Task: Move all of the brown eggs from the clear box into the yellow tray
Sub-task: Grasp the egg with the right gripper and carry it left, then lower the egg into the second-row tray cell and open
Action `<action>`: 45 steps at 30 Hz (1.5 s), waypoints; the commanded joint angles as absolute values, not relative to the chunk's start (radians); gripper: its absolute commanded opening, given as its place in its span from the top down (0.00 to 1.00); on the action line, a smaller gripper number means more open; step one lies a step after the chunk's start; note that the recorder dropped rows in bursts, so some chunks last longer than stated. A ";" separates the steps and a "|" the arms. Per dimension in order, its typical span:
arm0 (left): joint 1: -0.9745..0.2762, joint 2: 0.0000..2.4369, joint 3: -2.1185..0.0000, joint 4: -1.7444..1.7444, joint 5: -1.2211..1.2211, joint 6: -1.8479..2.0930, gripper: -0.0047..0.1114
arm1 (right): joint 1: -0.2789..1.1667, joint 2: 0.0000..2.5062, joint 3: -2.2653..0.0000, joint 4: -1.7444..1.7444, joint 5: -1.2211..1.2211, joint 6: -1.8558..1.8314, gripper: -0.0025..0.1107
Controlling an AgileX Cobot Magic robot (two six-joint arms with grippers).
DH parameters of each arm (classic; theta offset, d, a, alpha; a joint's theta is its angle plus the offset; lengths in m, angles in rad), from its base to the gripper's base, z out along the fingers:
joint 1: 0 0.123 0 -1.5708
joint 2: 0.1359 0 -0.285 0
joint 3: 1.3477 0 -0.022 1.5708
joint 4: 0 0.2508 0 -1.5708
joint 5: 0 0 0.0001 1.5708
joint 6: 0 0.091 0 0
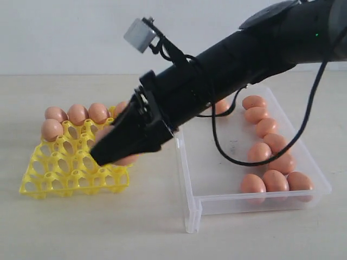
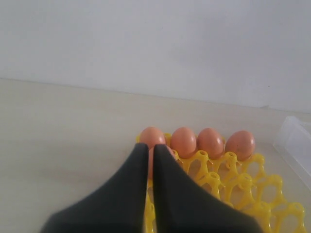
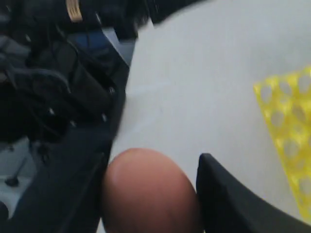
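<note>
My right gripper [image 1: 108, 151] reaches across from the right and hangs over the yellow tray [image 1: 49, 179]. It is shut on a brown egg [image 1: 128, 160]. In the right wrist view that egg [image 3: 148, 194] fills the gap between the black fingers [image 3: 228, 194]. Several brown eggs [image 1: 77, 114] sit in the tray's far row, with one more [image 1: 51, 130] in front at the left. Several others [image 1: 275, 180] lie along the right side of the clear box [image 1: 217, 205]. My left gripper [image 2: 150, 145] is shut and empty, pointing at the tray's egg row [image 2: 197, 141].
The right arm's black cable [image 1: 227, 154] loops down over the clear box. A grey camera block [image 1: 140, 34] sticks up from the arm. The pale tabletop [image 1: 108, 227] lies in front of the tray and box, with a white wall behind.
</note>
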State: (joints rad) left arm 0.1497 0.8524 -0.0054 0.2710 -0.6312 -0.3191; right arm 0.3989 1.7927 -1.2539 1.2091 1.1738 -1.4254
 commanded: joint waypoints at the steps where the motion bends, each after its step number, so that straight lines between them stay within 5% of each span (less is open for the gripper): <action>1: 0.147 0.844 0.000 0.277 -0.634 -0.321 0.93 | 0.398 1.746 -1.255 0.716 0.783 -0.936 0.98; 11: 0.147 0.844 0.000 0.276 -0.634 -0.321 0.93 | 0.501 1.755 -1.069 0.625 -0.286 -0.754 0.98; 19: 0.147 0.844 0.000 0.276 -0.638 -0.323 0.93 | 0.597 1.848 -1.018 -0.269 -0.795 0.036 0.98; 23: 0.147 0.844 0.000 0.277 -0.630 -0.323 0.93 | 0.597 2.004 -1.026 -0.323 -1.194 0.177 0.98; 30: 0.147 0.844 0.000 0.277 -0.625 -0.323 0.93 | 0.597 2.268 -1.373 -0.559 -1.059 0.339 0.98; 34: 0.147 0.844 0.000 0.277 -0.623 -0.321 0.93 | 0.566 2.406 -1.532 -0.530 -1.208 0.523 0.98; 45: 0.147 0.844 0.000 0.277 -0.623 -0.321 0.93 | 0.560 2.584 -1.711 -0.507 -1.153 0.467 0.98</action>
